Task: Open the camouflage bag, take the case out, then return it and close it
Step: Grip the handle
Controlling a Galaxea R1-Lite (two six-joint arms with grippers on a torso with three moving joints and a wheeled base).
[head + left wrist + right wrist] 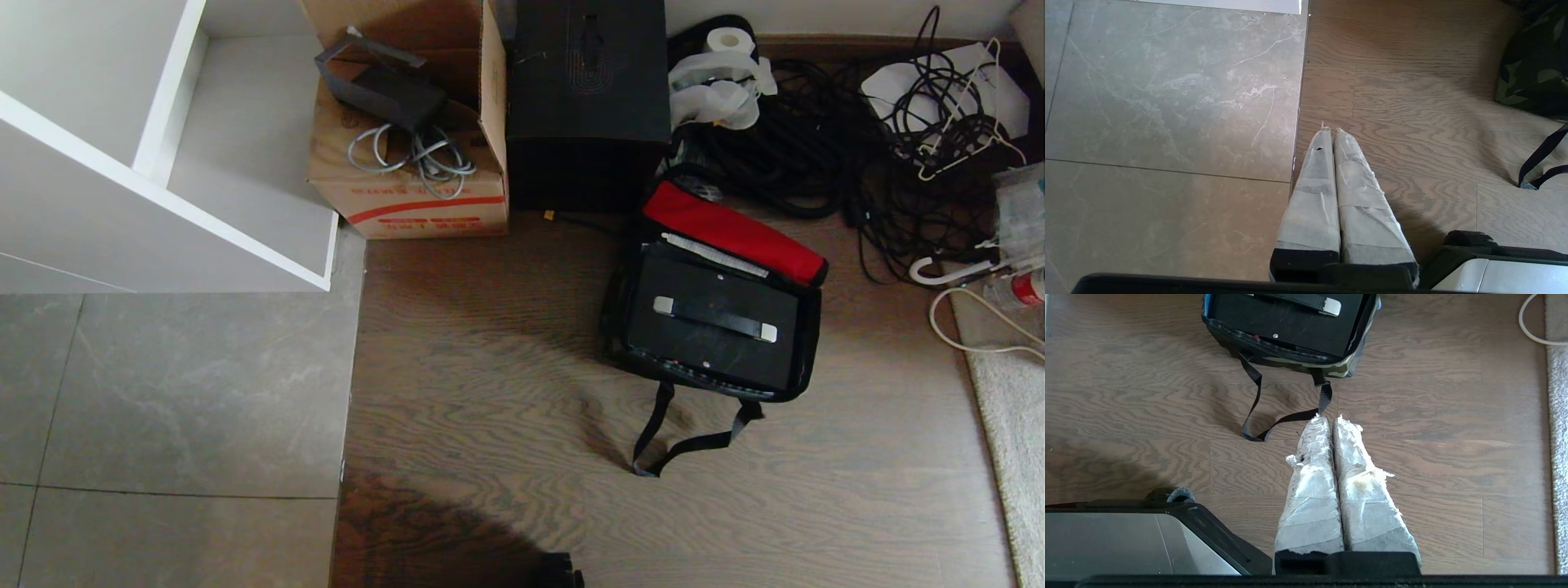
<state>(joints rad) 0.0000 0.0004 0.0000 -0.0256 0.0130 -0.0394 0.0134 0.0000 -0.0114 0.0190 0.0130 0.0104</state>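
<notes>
Sitting on the wood floor just before the tall black box (586,98), the camouflage bag (624,327) is open, red flap (731,233) thrown back toward the cables (824,163), and the case (712,322) lies inside with its handle (714,318) up. Left end effector (1329,131) and right end effector (1327,419) both hang closed and empty over the floor, clear of the bag. Either opening is done with removal pending, or the case is back and only closing remains; cannot tell which.

In the head view neither arm shows. The black box (586,73) and carton (408,122) run off the top edge. The case (710,322) hides the bag's (804,343) interior. The carton's red lettering is too small to read.
</notes>
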